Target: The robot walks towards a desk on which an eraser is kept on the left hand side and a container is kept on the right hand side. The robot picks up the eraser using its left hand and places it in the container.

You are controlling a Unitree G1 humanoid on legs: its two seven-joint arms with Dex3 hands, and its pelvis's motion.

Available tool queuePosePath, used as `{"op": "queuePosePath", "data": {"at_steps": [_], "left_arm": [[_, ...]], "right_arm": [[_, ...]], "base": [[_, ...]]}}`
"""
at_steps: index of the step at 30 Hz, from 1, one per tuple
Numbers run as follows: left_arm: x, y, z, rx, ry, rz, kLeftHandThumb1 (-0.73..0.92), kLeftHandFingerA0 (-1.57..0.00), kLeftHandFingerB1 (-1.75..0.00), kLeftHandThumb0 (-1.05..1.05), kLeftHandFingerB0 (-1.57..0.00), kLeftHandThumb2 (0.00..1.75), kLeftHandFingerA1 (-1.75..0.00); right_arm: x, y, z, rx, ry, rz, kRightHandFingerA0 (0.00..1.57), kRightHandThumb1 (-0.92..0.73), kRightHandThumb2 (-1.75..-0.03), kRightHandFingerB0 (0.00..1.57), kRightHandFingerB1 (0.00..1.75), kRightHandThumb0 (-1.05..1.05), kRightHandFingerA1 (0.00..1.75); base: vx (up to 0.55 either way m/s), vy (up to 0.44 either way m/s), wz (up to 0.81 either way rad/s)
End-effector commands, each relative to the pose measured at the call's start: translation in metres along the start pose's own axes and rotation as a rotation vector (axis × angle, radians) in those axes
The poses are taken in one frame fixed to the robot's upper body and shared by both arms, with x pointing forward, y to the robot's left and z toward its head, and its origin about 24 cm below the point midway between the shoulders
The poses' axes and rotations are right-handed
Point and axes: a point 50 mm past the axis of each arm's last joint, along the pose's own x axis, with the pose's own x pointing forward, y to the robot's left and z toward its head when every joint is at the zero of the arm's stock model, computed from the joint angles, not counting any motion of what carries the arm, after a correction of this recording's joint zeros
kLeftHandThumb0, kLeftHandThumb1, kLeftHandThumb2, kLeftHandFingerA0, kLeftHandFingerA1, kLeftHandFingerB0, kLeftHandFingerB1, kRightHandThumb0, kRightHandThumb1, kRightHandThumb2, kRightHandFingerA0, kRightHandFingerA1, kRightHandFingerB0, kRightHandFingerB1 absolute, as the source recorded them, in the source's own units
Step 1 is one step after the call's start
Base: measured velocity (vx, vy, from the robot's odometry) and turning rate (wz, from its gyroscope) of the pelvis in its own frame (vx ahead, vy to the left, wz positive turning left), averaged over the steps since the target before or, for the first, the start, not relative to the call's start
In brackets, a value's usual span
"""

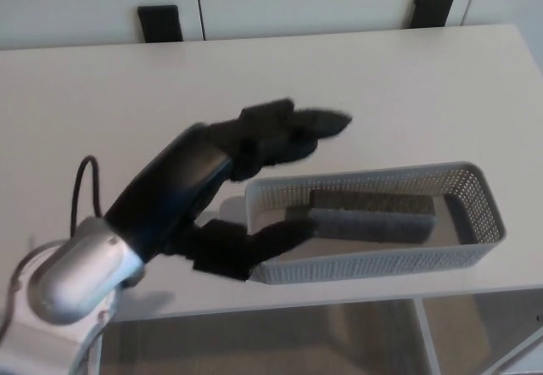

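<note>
A dark grey eraser [372, 222] lies flat on the bottom of a grey mesh container [475, 214] at the desk's front right. My left hand [254, 176] hovers at the container's left end, open, fingers [318, 125] spread above the far rim and the thumb [254, 243] reaching over the near left corner. The hand holds nothing and is blurred by motion. My silver left forearm [76, 277] comes in from the lower left. My right hand does not show.
The white desk [271, 78] stretches wide behind the container. Its front edge runs just below the container. Two black brackets [159, 20] stand at the wall behind the desk. A desk leg [428, 337] shows below the front edge.
</note>
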Motion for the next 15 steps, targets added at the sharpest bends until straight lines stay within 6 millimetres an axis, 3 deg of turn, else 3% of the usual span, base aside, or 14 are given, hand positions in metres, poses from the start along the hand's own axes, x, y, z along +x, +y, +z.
{"op": "queuePosePath", "data": {"at_steps": [1,2,3,4,5,6,10,11,12,13,15], "left_arm": [[-0.118,-0.021,0.049,-0.364,-0.438,-0.755,0.82,-0.43,-0.38,-0.91,-0.49,0.64,-0.4],[-0.126,-0.017,0.038,-0.399,-0.4,-0.757,0.63,-0.41,-0.51,-0.88,-0.44,1.1,-0.52],[-0.129,-0.016,0.035,-0.411,-0.379,-0.762,0.82,-0.47,-0.38,-0.91,-0.49,0.65,-0.4],[-0.132,-0.015,0.032,-0.422,-0.367,-0.757,0.65,-0.41,-0.49,-0.92,-0.43,1.14,-0.51],[-0.135,-0.015,0.03,-0.43,-0.369,-0.742,0.63,-0.42,-0.51,-0.86,-0.44,1.13,-0.52],[-0.141,-0.015,0.027,-0.428,-0.369,-0.714,0.84,-0.54,-0.39,-0.93,-0.55,0.66,-0.42],[-0.153,-0.007,0.026,-0.436,-0.359,-0.69,0.79,-0.58,-0.4,-0.92,-0.54,0.65,-0.45],[-0.156,-0.005,0.027,-0.435,-0.384,-0.676,0.59,-0.55,-0.51,-0.95,-0.52,0.98,-0.53],[-0.159,-0.003,0.031,-0.411,-0.415,-0.639,0.61,-0.59,-0.5,-0.88,-0.47,1.15,-0.58],[-0.161,0.0,0.033,-0.392,-0.409,-0.631,0.83,-0.68,-0.4,-0.97,-0.62,0.65,-0.46],[-0.173,0.012,0.038,-0.335,-0.388,-0.611,0.88,-0.69,-0.4,-1.0,-0.66,0.68,-0.45]], "right_arm": [[-0.008,-0.012,-0.018,-0.083,0.077,-0.04,0.44,-0.53,-0.57,0.32,0.33,-0.62,0.45],[-0.008,-0.012,-0.018,-0.093,0.081,-0.038,0.43,-0.54,-0.57,0.31,0.32,-0.63,0.44],[-0.008,-0.011,-0.019,-0.098,0.082,-0.034,0.42,-0.54,-0.57,0.31,0.32,-0.64,0.45],[-0.008,-0.011,-0.019,-0.095,0.078,-0.032,0.41,-0.54,-0.57,0.31,0.32,-0.63,0.45],[-0.008,-0.011,-0.019,-0.092,0.076,-0.031,0.4,-0.54,-0.57,0.31,0.33,-0.62,0.45],[-0.008,-0.011,-0.018,-0.096,0.077,-0.031,0.4,-0.54,-0.57,0.31,0.32,-0.63,0.45],[-0.009,-0.011,-0.02,-0.093,0.077,-0.027,0.37,-0.54,-0.57,0.3,0.33,-0.64,0.49],[-0.009,-0.011,-0.021,-0.093,0.081,-0.024,0.37,-0.54,-0.57,0.3,0.33,-0.63,0.47],[-0.01,-0.011,-0.022,-0.084,0.085,-0.024,0.37,-0.53,-0.57,0.3,0.33,-0.62,0.48],[-0.01,-0.011,-0.023,-0.079,0.09,-0.026,0.38,-0.53,-0.57,0.32,0.33,-0.63,0.47],[-0.01,-0.012,-0.025,-0.115,0.094,-0.039,0.41,-0.53,-0.57,0.33,0.33,-0.64,0.5]], "base": [[0.0,0.0,0.0],[0.0,0.0,0.0],[0.0,0.0,0.0],[0.0,0.0,0.0],[0.0,0.0,0.0],[0.0,0.0,0.0],[0.0,0.0,0.0],[0.0,0.0,0.0],[0.0,0.0,0.0],[0.0,0.0,0.0],[0.0,0.0,0.0]]}}
